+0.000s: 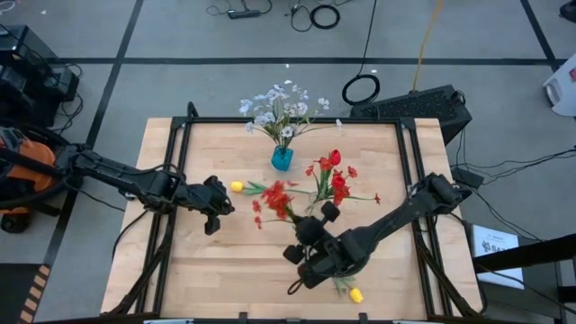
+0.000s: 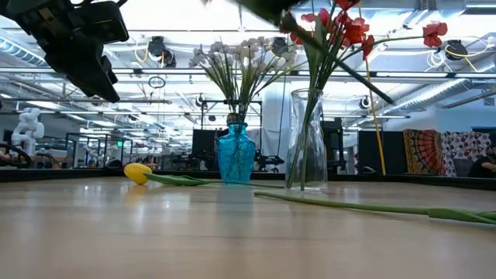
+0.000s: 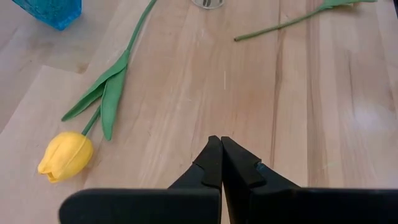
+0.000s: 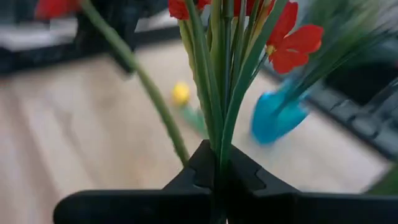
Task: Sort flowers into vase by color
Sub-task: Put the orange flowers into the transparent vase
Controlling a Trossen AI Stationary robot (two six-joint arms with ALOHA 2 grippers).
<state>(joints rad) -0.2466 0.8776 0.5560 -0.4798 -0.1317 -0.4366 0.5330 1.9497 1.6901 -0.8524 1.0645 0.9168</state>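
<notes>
My right gripper [image 4: 217, 163] is shut on a red flower cluster [image 1: 274, 200], held above the table's middle, just left of the clear vase [image 2: 308, 147] with red flowers [image 1: 335, 184]. The blue vase [image 1: 282, 159] with white blossoms [image 1: 277, 106] stands behind it. One yellow tulip [image 3: 65, 155] lies flat on the table left of centre. Another yellow tulip [image 1: 356, 294] lies at the near edge, its stem [image 2: 372, 208] along the table. My left gripper [image 3: 221, 163] hovers shut and holds nothing, near the first tulip. My right gripper pinches a bundle of several thin green stems [image 4: 217, 134] between its two fingers. The fingers come slanting from the table's near right side. The stems run on past the fingertips, with the red blooms [image 4: 292, 43] beyond them. The flower is lifted clear of the table.
A black frame [image 1: 288, 121] runs around the wooden tabletop. A dark keyboard-like box [image 1: 414, 106] sits off the far right corner. Bare wood shows at the near left [image 1: 207, 270].
</notes>
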